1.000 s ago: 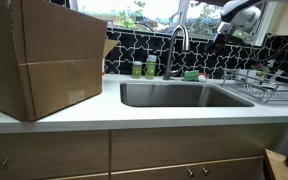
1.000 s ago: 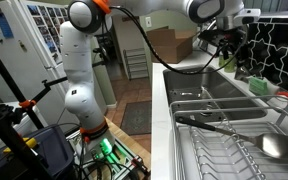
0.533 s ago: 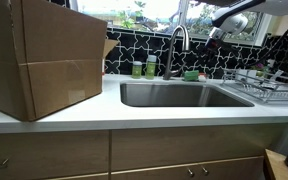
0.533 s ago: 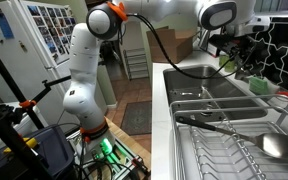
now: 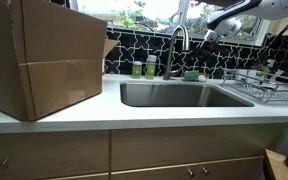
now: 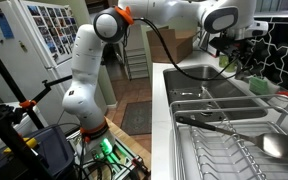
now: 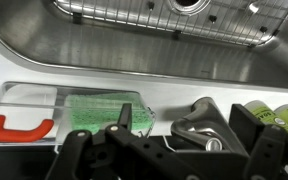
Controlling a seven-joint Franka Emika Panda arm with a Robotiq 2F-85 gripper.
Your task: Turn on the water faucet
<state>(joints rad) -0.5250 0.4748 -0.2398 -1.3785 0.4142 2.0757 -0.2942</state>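
Observation:
The water faucet (image 5: pixel 177 44) is a tall steel gooseneck tap behind the sink (image 5: pixel 180 95), with its spout arching down over the basin. My gripper (image 5: pixel 207 37) hangs just beside the faucet's top, close to it. In the wrist view the faucet (image 7: pixel 197 123) lies between my two dark fingers (image 7: pixel 187 128), which are spread apart and hold nothing. I cannot tell whether they touch it. In an exterior view my gripper (image 6: pixel 234 55) is over the back of the sink and hides the faucet.
Two small green bottles (image 5: pixel 144 68) stand next to the faucet and a green sponge (image 5: pixel 191 74) in a clear tray on its other side. A large cardboard box (image 5: pixel 39 55) fills one counter end. A wire dish rack (image 5: pixel 269 88) stands at the other.
My gripper has moved down and sideways toward the faucet's top. The upper arm has kept about the same pose. Faucet, bottles and sponge have not moved.

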